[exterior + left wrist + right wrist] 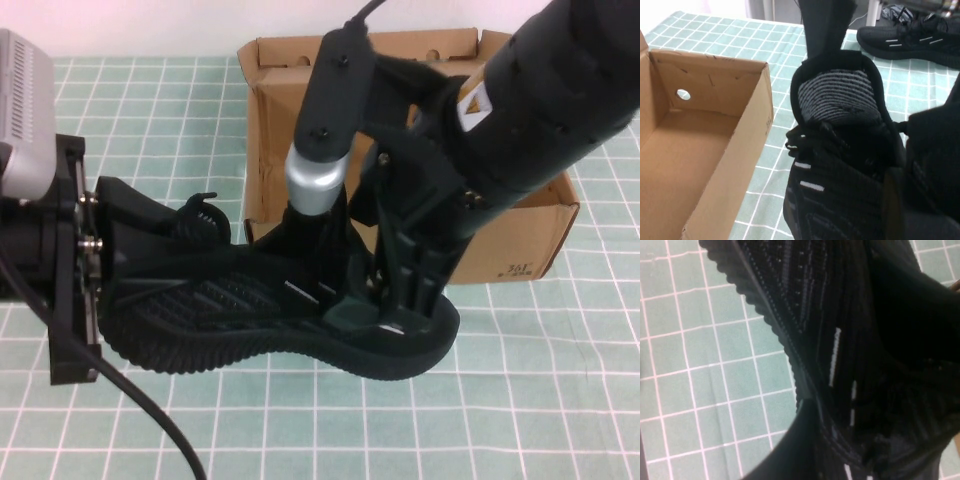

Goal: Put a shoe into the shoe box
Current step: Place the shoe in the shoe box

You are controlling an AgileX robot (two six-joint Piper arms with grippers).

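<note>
Centrally in the high view, a black mesh sneaker with short white dashes along its side (pixel 270 315) lay held in the air on its side, ribbed sole toward the bottom of the frame, just in front of a large plain brown cardboard shoe box (pixel 520 235) that stood open at the upper middle of the frame on a green-and-white checked table mat (pixel 540 400). At the left edge of the frame, the left gripper (pixel 100 270) was closed tight on the end of the sneaker there. Coming in from the upper right, the right gripper (pixel 395 300) sat over the sneaker's other end with its jaws spread fully wide, one on either side of the shoe and not clamping it. The left wrist view showed the sneaker's collar and striped grey insole (pixel 837 97), the box's empty interior and round side hole (pixel 683 94), plus a second matching sneaker (pixel 910 42) lying at the upper right of that frame.
</note>
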